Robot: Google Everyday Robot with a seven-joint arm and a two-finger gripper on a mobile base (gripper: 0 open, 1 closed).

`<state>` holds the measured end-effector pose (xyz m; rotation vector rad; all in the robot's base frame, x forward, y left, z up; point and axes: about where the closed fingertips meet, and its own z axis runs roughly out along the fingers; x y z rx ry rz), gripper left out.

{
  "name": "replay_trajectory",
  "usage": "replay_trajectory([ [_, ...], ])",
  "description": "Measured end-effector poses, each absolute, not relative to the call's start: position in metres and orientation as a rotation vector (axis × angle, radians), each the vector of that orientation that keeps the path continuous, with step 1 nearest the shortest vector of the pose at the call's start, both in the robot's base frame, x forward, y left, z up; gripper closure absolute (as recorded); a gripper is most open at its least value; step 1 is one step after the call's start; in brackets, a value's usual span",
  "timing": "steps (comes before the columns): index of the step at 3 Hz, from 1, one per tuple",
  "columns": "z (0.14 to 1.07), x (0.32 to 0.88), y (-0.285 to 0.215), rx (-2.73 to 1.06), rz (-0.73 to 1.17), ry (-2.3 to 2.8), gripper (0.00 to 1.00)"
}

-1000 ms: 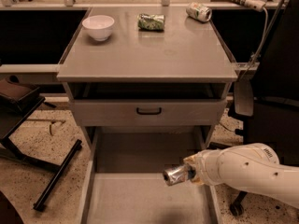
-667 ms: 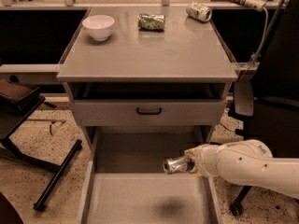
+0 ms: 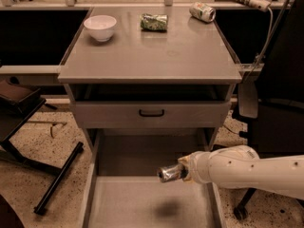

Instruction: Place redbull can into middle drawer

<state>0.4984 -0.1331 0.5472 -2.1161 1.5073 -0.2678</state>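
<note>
One gripper clamps the redbull can sideways above the middle drawer.

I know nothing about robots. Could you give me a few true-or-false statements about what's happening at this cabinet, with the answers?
1. The gripper holds the redbull can above the open middle drawer. True.
2. The redbull can stands upright on the drawer floor. False: it is held on its side in the air, with its shadow on the floor beneath.
3. A white bowl sits on the cabinet top. True.
4. The green-patterned can lies inside the middle drawer. False: it lies on the cabinet top, behind and to the right of the bowl.
</note>
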Motion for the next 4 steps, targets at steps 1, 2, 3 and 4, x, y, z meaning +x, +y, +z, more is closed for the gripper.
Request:
replay_trajectory([
  [1, 0.497, 0.498, -0.093, -2.142, -0.133, 1.475, 1.0],
  [2, 0.46, 0.493, -0.057, -2.171, -0.038, 1.427, 1.0],
  [3, 0.439, 0.487, -0.034, -2.148, 0.007, 1.405, 1.0],
  [4, 0.428, 0.482, -0.017, -2.126, 0.019, 1.379, 1.0],
])
